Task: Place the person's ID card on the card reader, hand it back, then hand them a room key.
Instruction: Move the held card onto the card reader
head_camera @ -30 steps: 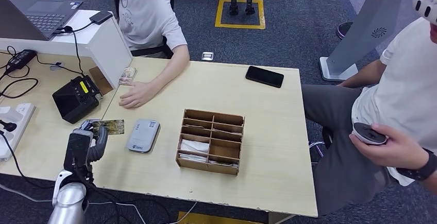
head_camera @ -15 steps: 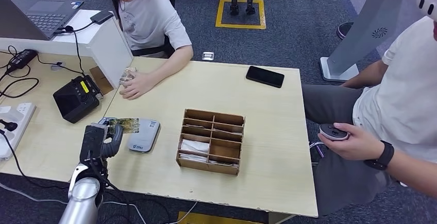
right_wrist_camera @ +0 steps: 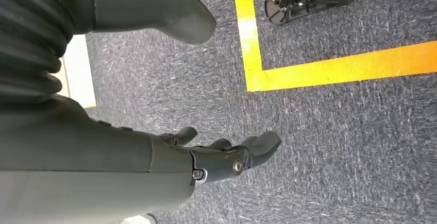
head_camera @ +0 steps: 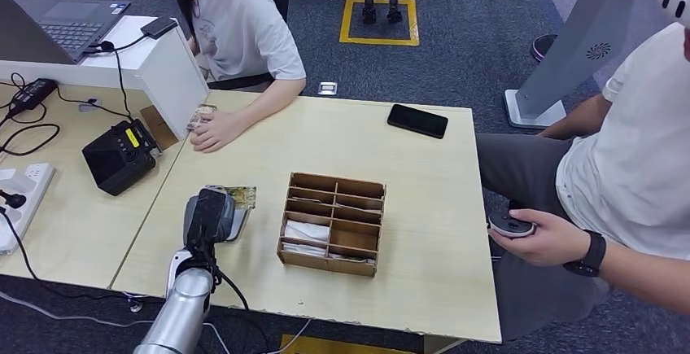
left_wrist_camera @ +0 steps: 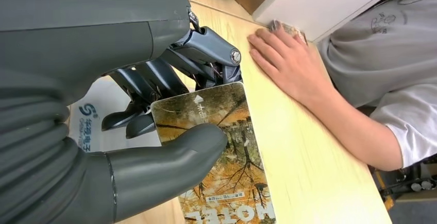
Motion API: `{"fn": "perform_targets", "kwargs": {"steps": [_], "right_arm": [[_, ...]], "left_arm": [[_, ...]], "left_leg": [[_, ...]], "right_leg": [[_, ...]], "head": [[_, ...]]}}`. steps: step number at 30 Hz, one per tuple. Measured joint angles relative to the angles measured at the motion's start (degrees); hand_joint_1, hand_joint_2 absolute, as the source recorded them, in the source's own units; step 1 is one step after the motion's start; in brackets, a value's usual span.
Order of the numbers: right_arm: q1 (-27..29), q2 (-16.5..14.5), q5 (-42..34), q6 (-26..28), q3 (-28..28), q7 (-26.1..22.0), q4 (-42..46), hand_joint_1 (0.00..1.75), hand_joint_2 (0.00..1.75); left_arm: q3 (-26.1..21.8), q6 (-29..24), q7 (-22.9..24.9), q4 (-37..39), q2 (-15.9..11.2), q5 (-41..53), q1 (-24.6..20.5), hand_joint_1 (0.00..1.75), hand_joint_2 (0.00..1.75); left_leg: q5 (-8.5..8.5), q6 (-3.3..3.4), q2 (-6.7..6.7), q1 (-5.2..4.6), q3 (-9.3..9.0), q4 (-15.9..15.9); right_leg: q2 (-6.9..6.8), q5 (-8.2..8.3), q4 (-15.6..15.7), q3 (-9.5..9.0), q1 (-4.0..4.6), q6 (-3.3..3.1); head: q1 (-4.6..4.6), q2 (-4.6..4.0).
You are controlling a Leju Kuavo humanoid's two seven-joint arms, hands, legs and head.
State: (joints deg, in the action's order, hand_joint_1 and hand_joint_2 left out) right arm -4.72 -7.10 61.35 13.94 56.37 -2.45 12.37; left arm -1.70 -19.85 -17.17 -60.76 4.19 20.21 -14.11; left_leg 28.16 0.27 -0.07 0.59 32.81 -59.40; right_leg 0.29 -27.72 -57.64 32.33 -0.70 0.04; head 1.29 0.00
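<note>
My left hand [head_camera: 210,215] pinches a card [head_camera: 239,195] printed with autumn trees between thumb and fingers; the wrist view shows the card [left_wrist_camera: 221,157] with "HOTEL" lettering under my thumb [left_wrist_camera: 170,152]. The hand hovers over the white card reader [head_camera: 236,222], which is mostly hidden beneath it; part of the reader [left_wrist_camera: 98,126] shows behind the fingers. The person's hand [head_camera: 213,131] rests on the table by another small card [head_camera: 200,114] at the far left. My right hand [right_wrist_camera: 227,157] hangs over the carpet, fingers apart, holding nothing.
A wooden divided box [head_camera: 333,223] with white cards stands right of the reader. A black terminal [head_camera: 120,155], cables and a power strip [head_camera: 24,199] lie on the left desk. A phone [head_camera: 417,120] lies far right. A second person [head_camera: 626,175] sits at the right holding a controller.
My left hand has carried the card rightward, from beside the black terminal to above the card reader. The seated person's hand drew back toward the white partition.
</note>
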Motion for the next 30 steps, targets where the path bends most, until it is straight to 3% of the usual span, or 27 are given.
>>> {"fn": "perform_targets", "kwargs": {"steps": [11, 30], "right_arm": [[-0.02, -0.02, 1.22, -0.64, -0.02, 0.2, -0.02, 0.0, 1.75], [0.0, 0.0, 2.25, -1.01, -0.02, 0.88, -0.03, 0.0, 1.75]], "left_arm": [[-0.44, -4.49, -1.18, 7.64, -0.32, 2.65, -3.36, 1.75, 1.75], [-6.32, -1.42, -2.04, 9.31, -3.91, 0.6, -4.43, 1.75, 1.75]], "left_leg": [[0.0, 0.0, -0.02, 0.01, 0.03, 0.01], [-0.01, -0.01, -0.02, 0.01, 0.03, 0.01]], "right_leg": [[-0.03, 0.0, -0.01, 0.0, 0.01, 0.0], [-0.02, 0.0, -0.02, 0.0, 0.01, 0.0]], "head": [[-0.01, 0.0], [-0.01, 0.0]]}}
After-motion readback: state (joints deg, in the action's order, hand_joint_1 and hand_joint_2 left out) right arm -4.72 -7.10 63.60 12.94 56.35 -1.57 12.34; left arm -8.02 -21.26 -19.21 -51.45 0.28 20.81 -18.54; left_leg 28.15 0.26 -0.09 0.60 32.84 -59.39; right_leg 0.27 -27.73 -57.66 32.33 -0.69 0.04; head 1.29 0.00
